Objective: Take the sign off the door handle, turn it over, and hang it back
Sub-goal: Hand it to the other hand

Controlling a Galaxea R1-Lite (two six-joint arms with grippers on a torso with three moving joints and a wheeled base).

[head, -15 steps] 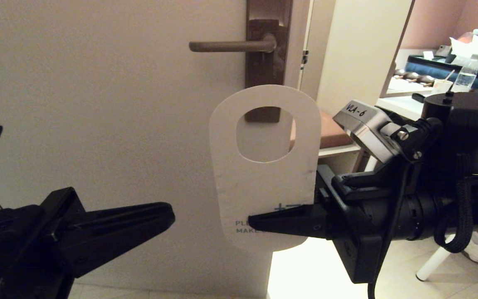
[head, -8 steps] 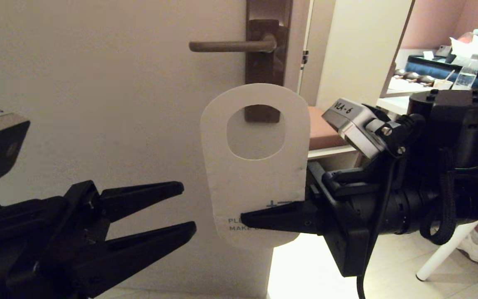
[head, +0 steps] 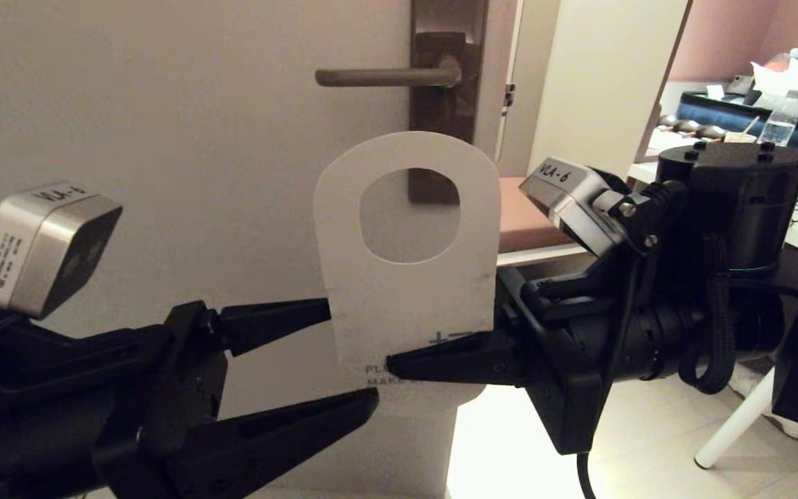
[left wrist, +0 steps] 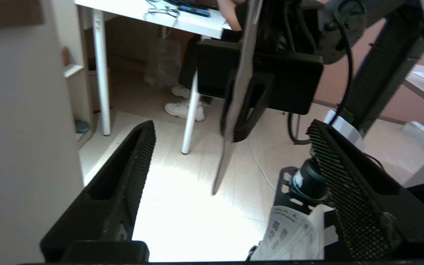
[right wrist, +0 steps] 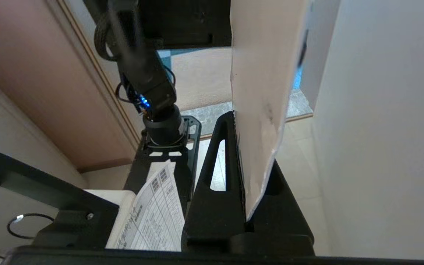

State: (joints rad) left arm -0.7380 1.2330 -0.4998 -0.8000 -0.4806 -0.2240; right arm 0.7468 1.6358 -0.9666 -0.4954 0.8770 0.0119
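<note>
The sign (head: pixel 406 291) is off the door handle (head: pixel 385 76) and held upright in front of the door, its white face toward the head camera, oval hole at the top. My right gripper (head: pixel 399 364) is shut on the sign's lower right part; the card shows edge-on between the fingers in the right wrist view (right wrist: pixel 260 121). My left gripper (head: pixel 350 360) is open at the sign's lower left edge, one finger above and one below. In the left wrist view the sign (left wrist: pixel 234 121) stands edge-on ahead between the open fingers (left wrist: pixel 138 154). The handle lever is bare on its dark backplate (head: pixel 444 104).
The pale door (head: pixel 163 138) fills the left. Its edge and an open doorway are at right, with a white table (head: pixel 683 173) carrying a water bottle (head: pixel 776 125) and clutter. A white table leg (left wrist: pixel 99 66) and a person's shoes (left wrist: pixel 182 108) are on the tiled floor.
My left gripper has opened and moved right until its fingers straddle the sign's lower left edge. My right gripper has carried the sign a little left.
</note>
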